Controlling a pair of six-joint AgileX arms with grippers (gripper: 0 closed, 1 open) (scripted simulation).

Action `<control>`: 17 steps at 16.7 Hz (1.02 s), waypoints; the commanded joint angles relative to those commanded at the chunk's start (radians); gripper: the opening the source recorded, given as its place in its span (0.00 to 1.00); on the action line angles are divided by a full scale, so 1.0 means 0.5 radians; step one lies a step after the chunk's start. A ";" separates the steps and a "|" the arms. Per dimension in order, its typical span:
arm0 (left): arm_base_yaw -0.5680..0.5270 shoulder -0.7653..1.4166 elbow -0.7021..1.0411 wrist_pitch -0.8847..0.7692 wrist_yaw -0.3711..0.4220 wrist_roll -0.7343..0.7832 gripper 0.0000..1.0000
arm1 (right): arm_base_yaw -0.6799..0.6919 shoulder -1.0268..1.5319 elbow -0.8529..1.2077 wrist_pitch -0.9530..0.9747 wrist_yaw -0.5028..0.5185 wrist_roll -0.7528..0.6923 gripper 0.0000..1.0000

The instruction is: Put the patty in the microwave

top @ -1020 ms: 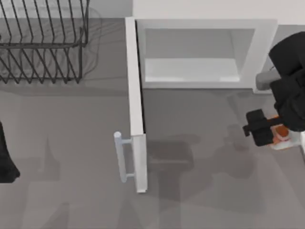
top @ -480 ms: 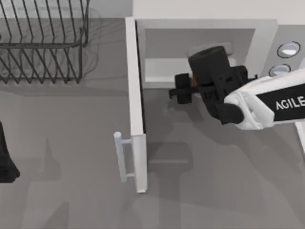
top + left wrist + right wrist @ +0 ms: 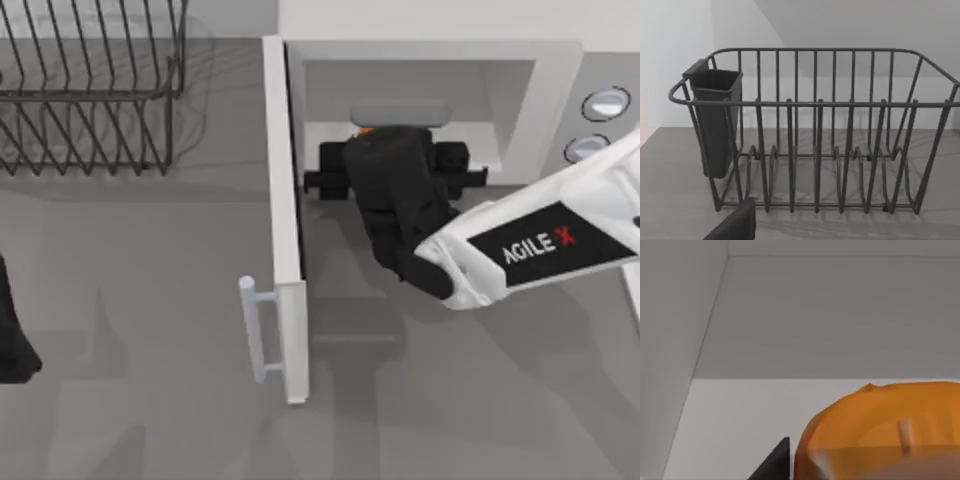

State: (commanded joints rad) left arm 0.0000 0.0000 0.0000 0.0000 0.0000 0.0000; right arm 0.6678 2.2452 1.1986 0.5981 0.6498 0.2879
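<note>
1. Microwave (image 3: 540,90), the biggest thing on the counter (image 3: 150,300), is sitting at twelve o'clock with its door (image 3: 285,220) swung out toward six o'clock. That door edge is standing just to nine o'clock of the right arm, so any sideways drift on pulling out is risking a knock against it.

2. Right arm (image 3: 540,250) is reaching in from three o'clock, and its black wrist is blocking the top view's sight of the cavity mouth; judging the clearance above the cavity floor (image 3: 740,420) from there is not possible.

3. Dish rack (image 3: 815,140) is standing at ten o'clock, well apart from the action, with the left arm parked at nine o'clock by the counter edge; whether its claw is spread or closed I cannot tell.

4. Right claw (image 3: 395,165) is sitting at the cavity opening, gripping the patty closed between its fingers. Letting go from this height is risking a bounce or a roll back toward the open front.

5. Patty (image 3: 880,430), orange and close to the wrist camera, is hanging above the pale cavity floor, not yet resting on it. Only a sliver of it (image 3: 365,128) is peeking past the wrist from above. A loose hold is likely to let it slip early.
</note>
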 joint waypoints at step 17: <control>0.000 0.000 0.000 0.000 0.000 0.000 1.00 | -0.278 0.529 0.952 -0.361 -0.134 -0.101 0.00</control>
State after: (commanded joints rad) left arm 0.0000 0.0000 0.0000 0.0000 0.0000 0.0000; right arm 0.5288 2.5095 1.6744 0.4177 0.5830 0.2374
